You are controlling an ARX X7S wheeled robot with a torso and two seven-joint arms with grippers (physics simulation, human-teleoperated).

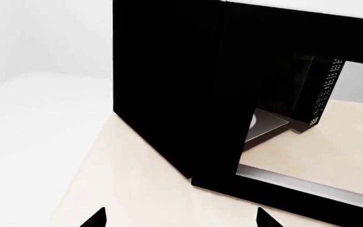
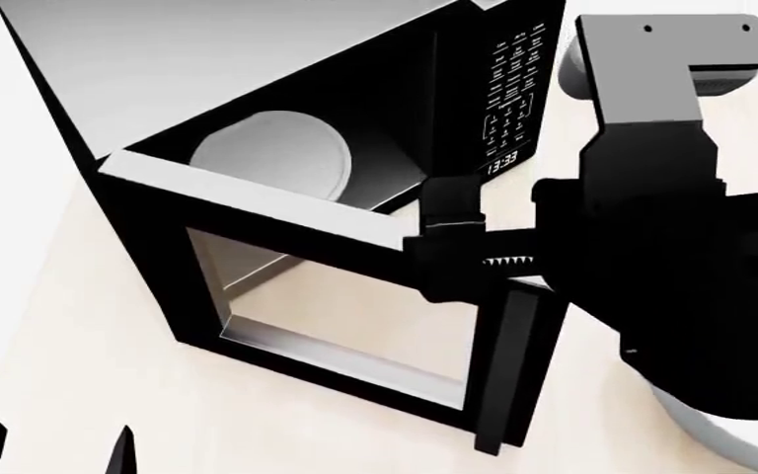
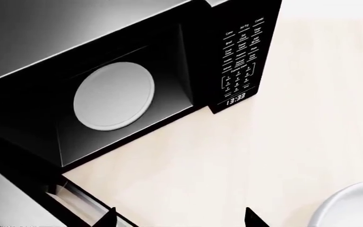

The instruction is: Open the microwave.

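The black microwave [image 2: 221,69] stands on the beige table with its glass-windowed door [image 2: 287,207] swung wide open toward me. Inside lies the white turntable [image 2: 273,153]. The keypad [image 2: 511,89] and clock [image 2: 503,160] face right. My right gripper [image 2: 448,237] is open at the door's upper edge, just above the vertical handle [image 2: 504,375]. In the right wrist view the right gripper [image 3: 180,218] has one fingertip over the door edge [image 3: 17,198], with the turntable [image 3: 113,96] ahead. My left gripper [image 1: 181,218] is open over bare table beside the microwave's side [image 1: 168,94].
A white rounded object [image 3: 351,208] sits at the near right, partly behind my right arm [image 2: 669,257]. The table [image 2: 63,326] ends at the left, where white floor [image 1: 30,142] begins. The open door reaches out over the table's middle.
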